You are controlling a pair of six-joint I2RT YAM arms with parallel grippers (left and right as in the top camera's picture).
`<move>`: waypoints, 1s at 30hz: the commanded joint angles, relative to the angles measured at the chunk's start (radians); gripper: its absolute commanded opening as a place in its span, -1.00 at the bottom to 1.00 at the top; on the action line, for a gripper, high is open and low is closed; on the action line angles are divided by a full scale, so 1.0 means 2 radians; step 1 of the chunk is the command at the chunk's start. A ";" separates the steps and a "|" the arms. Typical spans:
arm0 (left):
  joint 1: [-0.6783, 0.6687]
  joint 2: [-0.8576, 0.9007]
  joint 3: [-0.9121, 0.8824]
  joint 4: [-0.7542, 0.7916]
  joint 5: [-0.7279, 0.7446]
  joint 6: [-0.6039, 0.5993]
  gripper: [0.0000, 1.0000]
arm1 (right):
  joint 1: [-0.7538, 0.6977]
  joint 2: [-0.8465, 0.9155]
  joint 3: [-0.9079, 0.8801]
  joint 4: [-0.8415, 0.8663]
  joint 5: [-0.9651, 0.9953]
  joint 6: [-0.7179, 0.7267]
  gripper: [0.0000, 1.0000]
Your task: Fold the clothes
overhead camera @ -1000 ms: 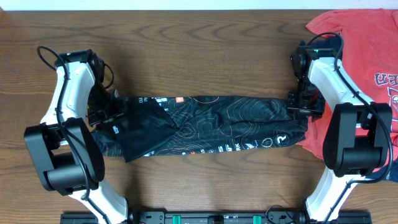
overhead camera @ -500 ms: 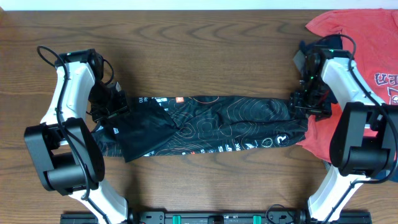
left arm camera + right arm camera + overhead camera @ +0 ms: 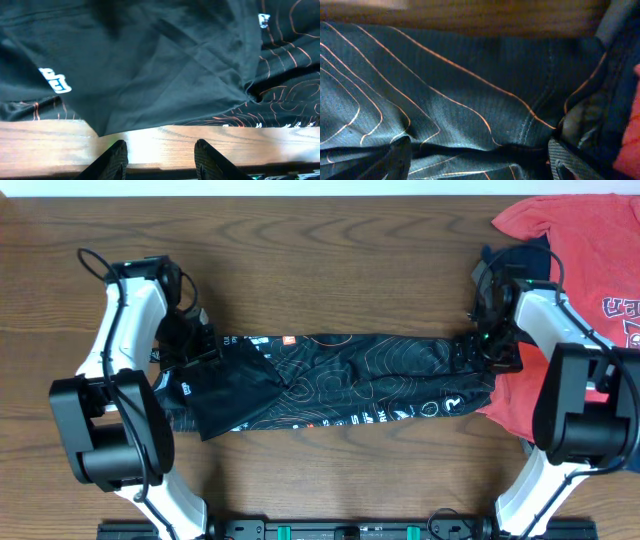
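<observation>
The shirt (image 3: 350, 380) lies as a long folded strip on the worktop (image 3: 300, 240), one end touching the red shirt (image 3: 590, 260). The right tool (image 3: 479, 147) is over that end, fingers wide apart. The left tool (image 3: 160, 150), also holding nothing, is at the end far from the red shirt. To fold well, I think each tool should pinch all black layers and never the red cloth.

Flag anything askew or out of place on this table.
The black T-shirt lies as a long strip, but its left end is uneven: a loose flap sits diagonally and sticks out below the strip's edge. Its right end runs up against the red T-shirt, so the two garments crowd together there.
</observation>
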 commanded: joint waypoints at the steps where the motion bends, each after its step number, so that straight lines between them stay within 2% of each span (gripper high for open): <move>1: -0.008 0.002 0.000 0.001 0.007 -0.003 -0.08 | -0.005 0.002 -0.029 0.026 -0.014 -0.009 0.71; 7: -0.009 0.002 0.000 0.002 0.006 -0.003 -0.09 | -0.004 0.002 -0.058 0.042 -0.019 -0.009 0.65; 12: -0.009 0.002 0.000 0.003 0.006 -0.003 -0.09 | -0.003 0.002 -0.060 0.037 -0.021 -0.009 0.40; 14: -0.009 0.002 0.000 0.009 0.006 -0.002 -0.09 | -0.003 0.002 -0.060 0.035 -0.021 -0.009 0.37; 20: -0.009 0.002 0.000 0.013 0.006 0.001 -0.08 | -0.004 0.002 -0.060 0.035 -0.007 -0.009 0.40; 25: -0.009 0.002 0.000 0.011 0.006 0.001 -0.09 | -0.004 0.002 -0.060 0.036 -0.002 -0.010 0.52; 30: -0.009 0.002 0.000 0.011 0.006 -0.003 -0.09 | -0.002 0.002 -0.060 0.030 -0.035 -0.021 0.47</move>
